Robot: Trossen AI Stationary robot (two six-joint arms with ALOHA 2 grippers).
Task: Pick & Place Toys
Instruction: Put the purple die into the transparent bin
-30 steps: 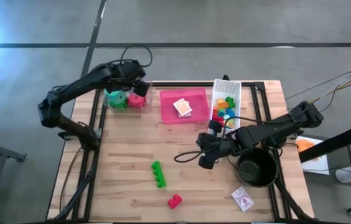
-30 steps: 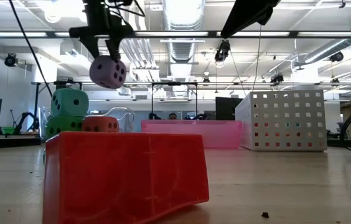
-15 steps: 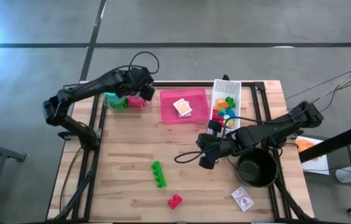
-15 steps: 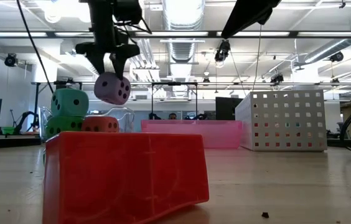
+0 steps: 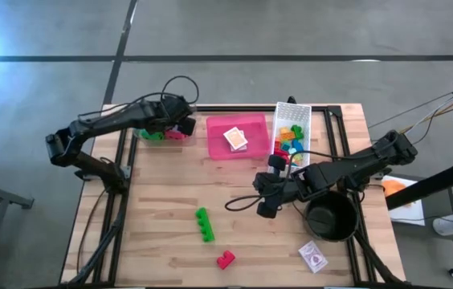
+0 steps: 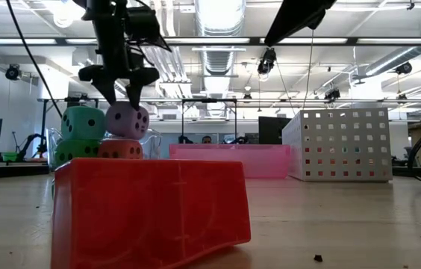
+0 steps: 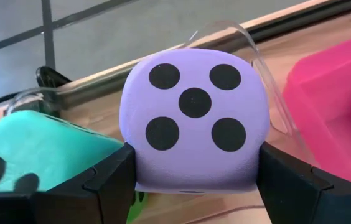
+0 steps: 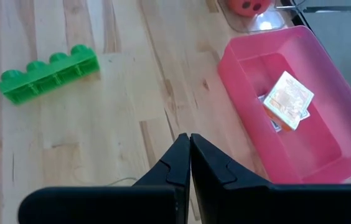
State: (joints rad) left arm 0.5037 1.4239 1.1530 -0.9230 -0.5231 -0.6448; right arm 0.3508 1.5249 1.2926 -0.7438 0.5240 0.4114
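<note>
Left gripper (image 6: 121, 96) is clamped on the purple die (image 6: 127, 120), its 2 fingers (image 7: 110, 186) pressing the die's opposite sides. In the left wrist view the die shows its 5-dot face square to the camera. The die hangs at the far left corner of the desk (image 5: 162, 209), just above the red die (image 6: 120, 149) and beside the teal die (image 6: 83, 123), which sits on the green die (image 6: 69, 152); whether the purple die touches the red one cannot be told. That makes 4 dice, all grouped in a clear container (image 7: 250, 62).

Right gripper (image 5: 263, 205) hovers over the middle of the desk with its fingers pressed together, holding nothing.

A green brick (image 5: 204, 224) of 4 studs lies on the desk near the middle, its long axis running near to far. 1 red brick (image 5: 226, 259) lies nearer, with a card pack (image 5: 313, 257) at the near right. A pink tray (image 5: 220, 144) at the far side holds another card pack (image 5: 236, 139), lying flat and turned cornerwise. To its right, the white mesh basket (image 5: 293, 111) holds a heap of small coloured bricks (image 5: 290, 138), too jumbled to count. A black round pot (image 5: 331, 219) stands at the right.
</note>
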